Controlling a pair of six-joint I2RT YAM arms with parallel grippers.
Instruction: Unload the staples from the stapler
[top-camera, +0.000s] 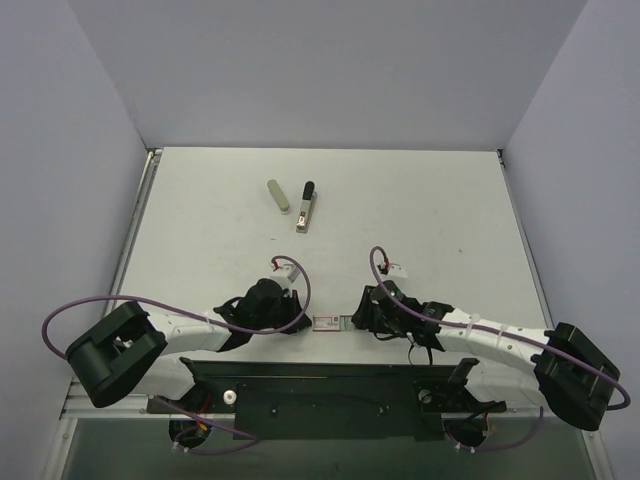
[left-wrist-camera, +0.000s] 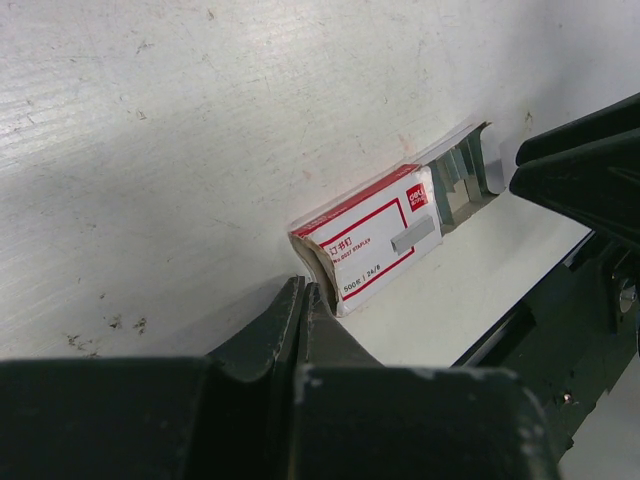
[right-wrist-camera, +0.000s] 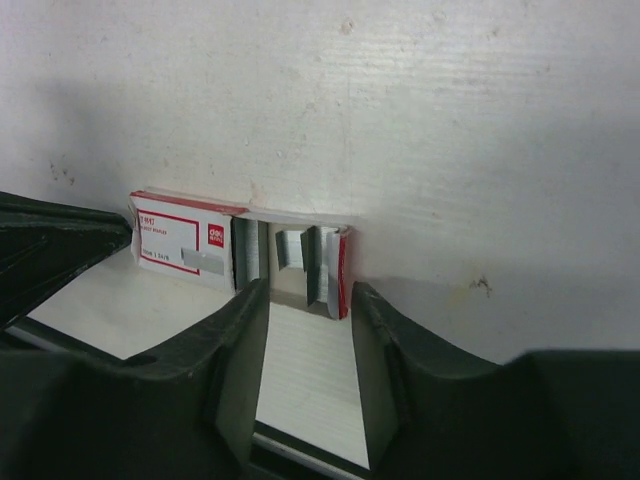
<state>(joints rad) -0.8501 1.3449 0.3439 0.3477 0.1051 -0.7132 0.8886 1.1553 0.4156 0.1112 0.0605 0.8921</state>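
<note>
Sitting between the two arms near the front of the desk (top-camera: 420, 210) is a small red-and-white staple box (left-wrist-camera: 375, 245), its inner tray slid partly out so that silvery staple strips show at the open end. The left gripper (left-wrist-camera: 303, 300) is clenched tight against the box's closed end, perhaps nipping a cardboard flap, though the wrist view is too close to be sure. The right gripper (right-wrist-camera: 308, 300) stands released, one finger to each side of the open tray end, apart from it. The stapler (top-camera: 307, 207) lies well away towards the back of the desk, untouched, black end pointing to the far wall, with an olive-grey bar (top-camera: 277, 196) just beside it on the left. The desk is pale grey-white, scuffed and speckled, with plain lavender-grey walls (top-camera: 320, 70) on three sides. A black plate (top-camera: 330, 385) carries the arm bases, and purple cables (top-camera: 100, 305) loop out from the arms. On the box "24/6" can be read beside a small drawing of a staple strip.
</note>
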